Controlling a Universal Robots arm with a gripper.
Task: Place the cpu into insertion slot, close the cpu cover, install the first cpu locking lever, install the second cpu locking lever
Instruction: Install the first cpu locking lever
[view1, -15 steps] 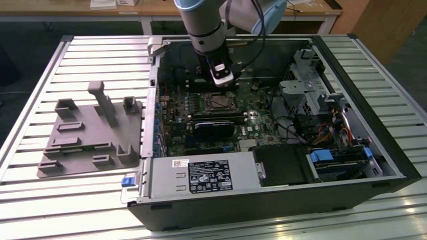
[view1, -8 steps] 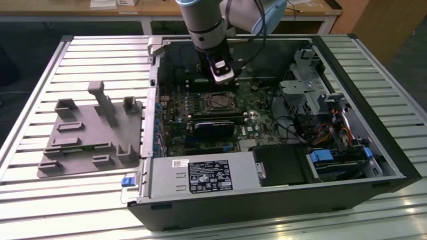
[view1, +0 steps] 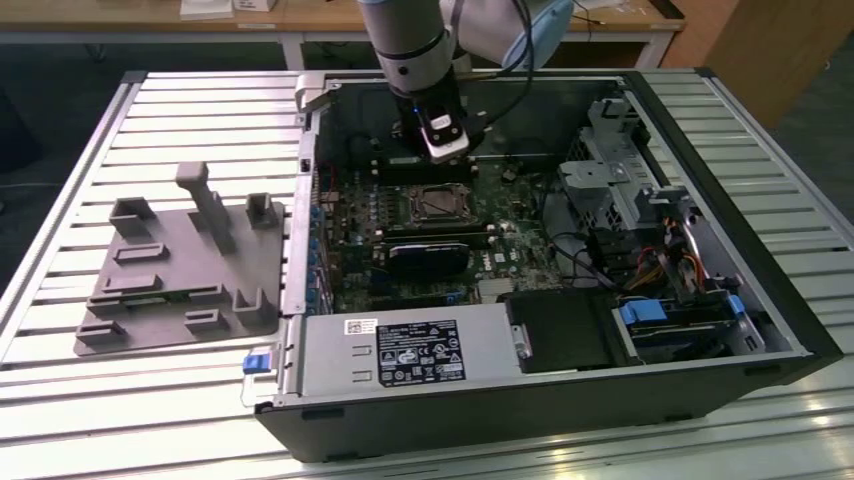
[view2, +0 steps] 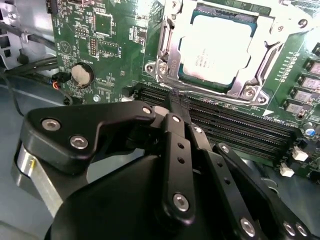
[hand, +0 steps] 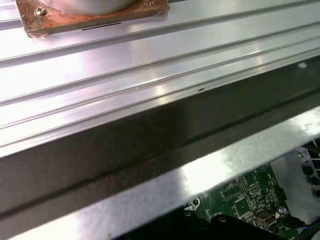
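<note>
The small silver-grey square cpu (view2: 215, 47) lies in its silvery-rimmed insertion slot (view2: 167, 70). It looks light, thin, breakable: edges only. The black gripper (view2: 175, 107) looks pinched shut, empty.

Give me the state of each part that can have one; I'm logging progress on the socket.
cpu: seated in the insertion slot.
cpu cover: closed flat over the cpu's edges.
claw: shut, holding nothing, beside the socket above the long black slots.
computer case: side open, board exposed.
</note>
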